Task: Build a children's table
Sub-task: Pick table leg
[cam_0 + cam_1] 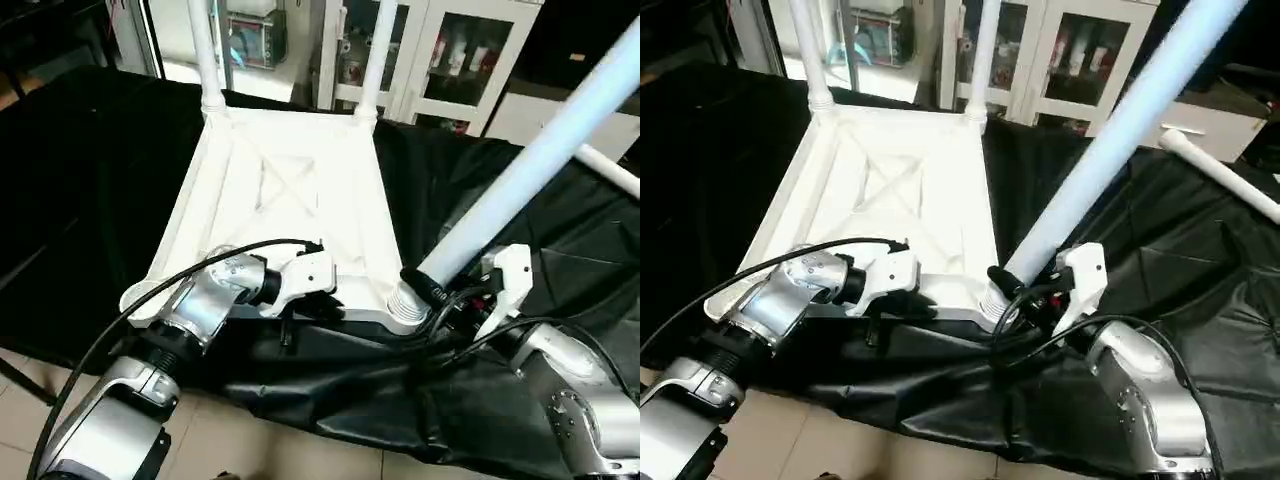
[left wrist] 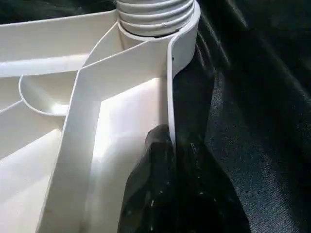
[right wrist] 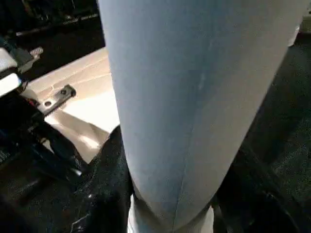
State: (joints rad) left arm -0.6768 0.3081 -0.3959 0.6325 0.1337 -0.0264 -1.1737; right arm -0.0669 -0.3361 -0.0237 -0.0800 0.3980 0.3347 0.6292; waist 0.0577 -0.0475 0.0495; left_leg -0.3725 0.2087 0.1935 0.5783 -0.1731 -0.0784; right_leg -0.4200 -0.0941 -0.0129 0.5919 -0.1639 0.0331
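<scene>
A black cloth (image 1: 90,190) covers the work surface, hanging wrinkled over its near edge. Behind stand white glass-door cabinets (image 1: 445,50). Beige floor tiles (image 1: 270,450) show below.

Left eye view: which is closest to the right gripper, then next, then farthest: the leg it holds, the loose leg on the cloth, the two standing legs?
1. Held leg, in the right gripper.
2. Loose leg, on the cloth to its right.
3. Standing legs, at the tabletop's far corners.

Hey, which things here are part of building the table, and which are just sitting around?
Job: tabletop; two fitted legs; leg in right gripper; spare leg; left gripper pinching the rim.
Around: black cloth; glass cabinets.
</scene>
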